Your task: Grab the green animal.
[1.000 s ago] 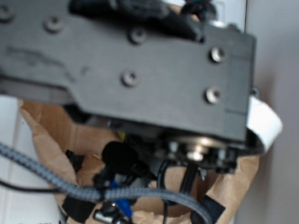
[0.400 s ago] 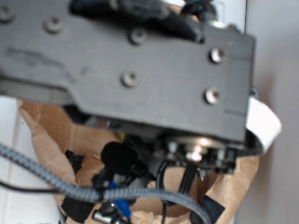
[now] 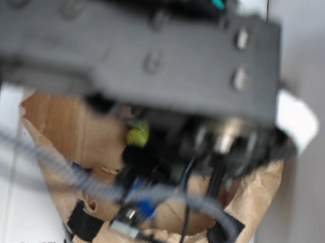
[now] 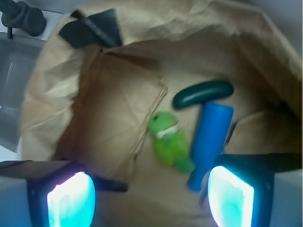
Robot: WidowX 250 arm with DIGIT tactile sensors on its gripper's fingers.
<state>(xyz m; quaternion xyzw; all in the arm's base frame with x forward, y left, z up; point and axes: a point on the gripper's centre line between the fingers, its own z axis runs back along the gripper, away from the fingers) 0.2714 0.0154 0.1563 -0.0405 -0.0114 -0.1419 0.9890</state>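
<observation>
Just left of the blue bottle (image 4: 210, 137), the green animal (image 4: 169, 141) looks soft and light; the gripper (image 4: 150, 194), jaws spread, should pinch its plush middle.

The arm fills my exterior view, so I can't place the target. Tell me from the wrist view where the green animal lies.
Observer: The green animal lies on the brown paper bag's floor, clear of the jaws.
Operator: Name its neighbours.
Observer: A blue bottle lies close on its right in the wrist view; a dark green cucumber-shaped object lies at the bottle's far end.
Operator: Report the jaws.
Observer: Open and empty; the toy shows between them, nearer the right-hand one.
</observation>
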